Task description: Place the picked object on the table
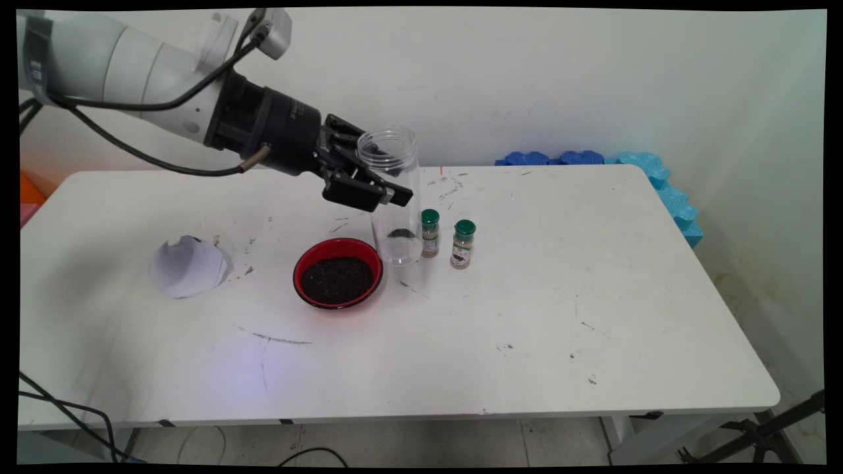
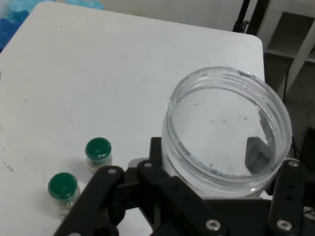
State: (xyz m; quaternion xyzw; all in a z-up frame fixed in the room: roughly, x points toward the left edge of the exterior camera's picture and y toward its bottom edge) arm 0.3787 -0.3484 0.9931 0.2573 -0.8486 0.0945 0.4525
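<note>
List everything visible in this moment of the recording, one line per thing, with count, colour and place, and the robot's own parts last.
clear jar: 1, transparent plastic, open-topped, a little dark material at its bottom, upright just right of the bowl.
bowl: 1, red with a black rim, filled with dark grains, table centre.
spice bottles: 2, small, green caps, side by side right of the jar.
paper piece: 1, white, curled, left part of the table.
foam mats: several, blue, behind the table's far right corner.
table: 1, white, scuffed.
arm: 1, white, black cables, entering from upper left.
gripper: 1, black, its fingers on either side of the jar's upper part.
</note>
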